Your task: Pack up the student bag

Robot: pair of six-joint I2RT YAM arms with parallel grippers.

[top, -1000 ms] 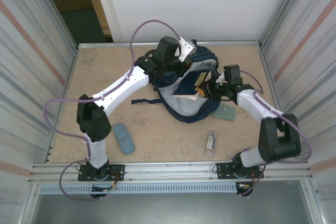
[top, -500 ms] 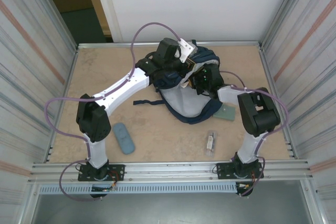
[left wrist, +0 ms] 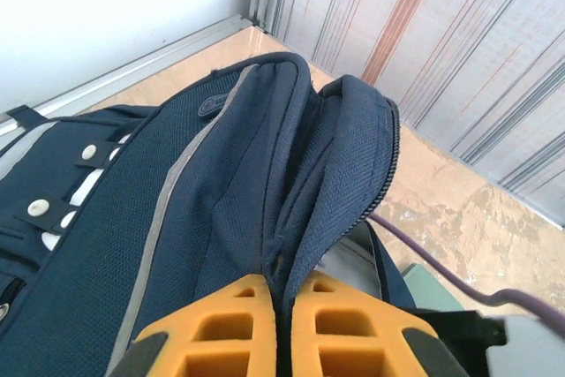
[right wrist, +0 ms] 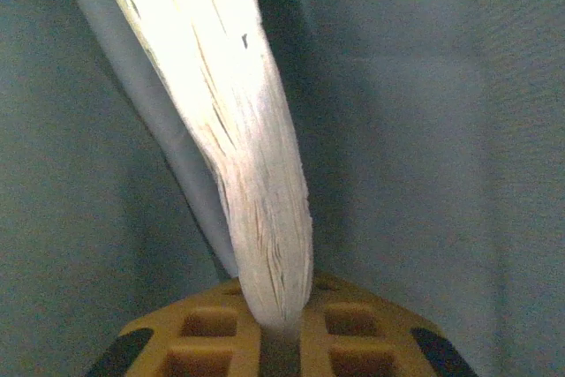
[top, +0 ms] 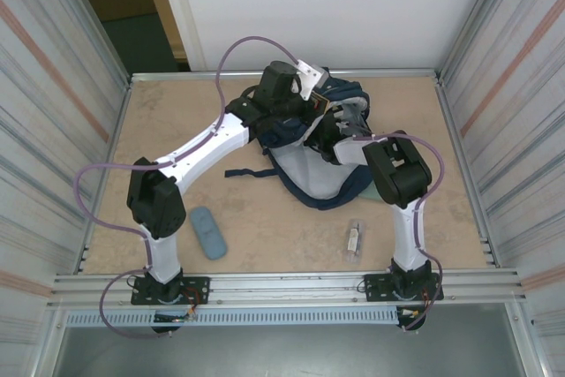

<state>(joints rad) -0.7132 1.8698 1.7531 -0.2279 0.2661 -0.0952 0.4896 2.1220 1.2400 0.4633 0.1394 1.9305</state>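
The student bag [top: 309, 172] is seen lying at the far middle of the table [top: 159, 121], close to the far edge. It is navy blue, and its pale side is turned toward the near edge. A dark strap is stretched out on the table toward the left edge.

The left gripper [top: 310, 109] is placed at the far, top part of the bag. In the left wrist view its yellow fingers [left wrist: 225, 324] are pressed together on a fold of the blue cloth, right by the dark zipper line, so the bag's edge [left wrist: 335, 174] is pinched. A pale green flat thing [left wrist: 428, 284] is seen past the bag, with a purple cable [left wrist: 424, 249] running over it.

The right gripper [top: 328, 130] is pushed down into the bag's mouth. In the right wrist view the cream page edge of a book [right wrist: 221, 130] is set between its yellow fingers [right wrist: 203, 333], with the grey-blue lining [right wrist: 441, 130] all around. The pages are touched on both sides, but it cannot be told if the book is squeezed tight or only loosely.

A light blue oval case [top: 207, 232] is left near the near-left corner. A small clear packet [top: 354, 238] is left by the near edge, toward the right.
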